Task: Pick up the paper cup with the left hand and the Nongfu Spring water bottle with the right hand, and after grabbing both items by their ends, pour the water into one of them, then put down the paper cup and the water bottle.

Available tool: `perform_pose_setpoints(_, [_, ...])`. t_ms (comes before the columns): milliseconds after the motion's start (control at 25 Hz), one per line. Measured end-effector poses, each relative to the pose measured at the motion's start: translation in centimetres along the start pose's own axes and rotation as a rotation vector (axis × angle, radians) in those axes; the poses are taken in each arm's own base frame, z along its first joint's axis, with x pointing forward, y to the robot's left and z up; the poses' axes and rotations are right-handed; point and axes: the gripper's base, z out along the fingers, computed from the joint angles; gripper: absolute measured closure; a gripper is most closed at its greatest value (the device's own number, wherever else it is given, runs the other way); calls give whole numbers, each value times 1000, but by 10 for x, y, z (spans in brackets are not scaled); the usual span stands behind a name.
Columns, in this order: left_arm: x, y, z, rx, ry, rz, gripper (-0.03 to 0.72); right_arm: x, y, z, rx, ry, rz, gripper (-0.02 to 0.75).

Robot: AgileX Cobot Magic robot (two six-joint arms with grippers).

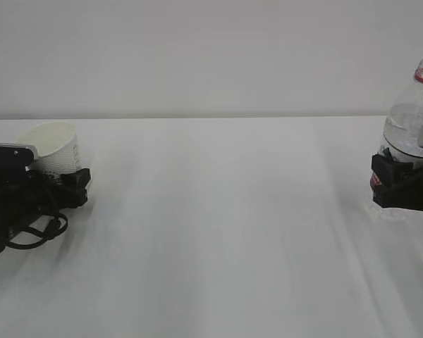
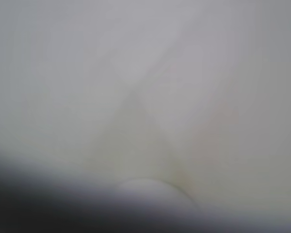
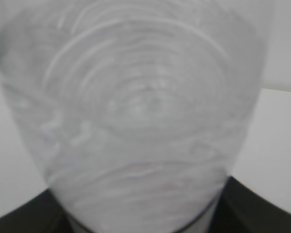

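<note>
- Black two-finger left gripper (image 1: 60, 179) with trailing cables, lower left of the exterior view, nearest the camera: its jaws stand either side of the base end of the cup. They have clamped it.
- Small white tapered paper cup (image 1: 55, 149), count one: sits between the left jaws at far left, tilted, its open mouth up and leaning toward the camera. The left wrist view is a pale blur and adds nothing certain.
- Clear ribbed plastic water bottle (image 1: 412, 116) with a red neck ring, count one: stands upright at the far right edge, long axis vertical, uncapped mouth at top, clear water visible inside.
- Black right gripper (image 1: 398, 182), count one: closed around the bottle's lower body, jaws held apart by its width. The right wrist view shows the ribbed bottle (image 3: 131, 121) filling the frame, pressed close between dark jaw edges.
- White tabletop (image 1: 218, 232), count one: bare between the two arms.
- Governing relation: cup and bottle lie well apart, cup left, bottle right; each arm is at its own object. Judged next need: bring both inward and tip the bottle's mouth over the cup.
</note>
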Motion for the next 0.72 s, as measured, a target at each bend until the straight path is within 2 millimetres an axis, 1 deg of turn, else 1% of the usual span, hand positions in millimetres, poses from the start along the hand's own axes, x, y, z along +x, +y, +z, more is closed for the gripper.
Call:
perform_pose_setpoints(320, [1,-10,-1,109,13,35,160,0,0,0,1,0,1,316])
perform_pose_setpoints(560, [-10,-22,-4,228,-10,94,160,0,0,0,1,0,1,316])
perform_pose_setpoints(720, [-10,-28,-6,306,-4,126,160,0,0,0,1,0,1,316])
